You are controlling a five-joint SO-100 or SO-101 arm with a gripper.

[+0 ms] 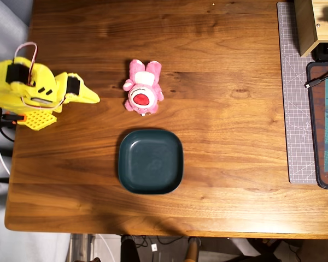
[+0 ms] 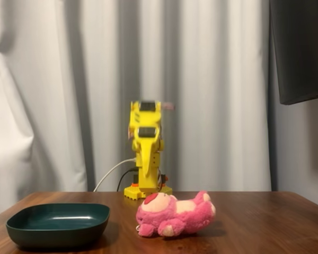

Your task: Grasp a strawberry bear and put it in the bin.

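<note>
Yellow and pinched together, the end effector [image 1: 94, 99] points across the wooden surface [image 1: 218, 180] toward the strawberry bear [image 1: 142, 94], which lies on its back just beside the empty teal bin [image 1: 150, 161].

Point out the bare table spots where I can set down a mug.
Overhead view: widest bare wood lies between the bin and the grey cutting mat, and above the strawberry bear. Tight: the gap between bear and bin, and between the tool and the bear.
</note>
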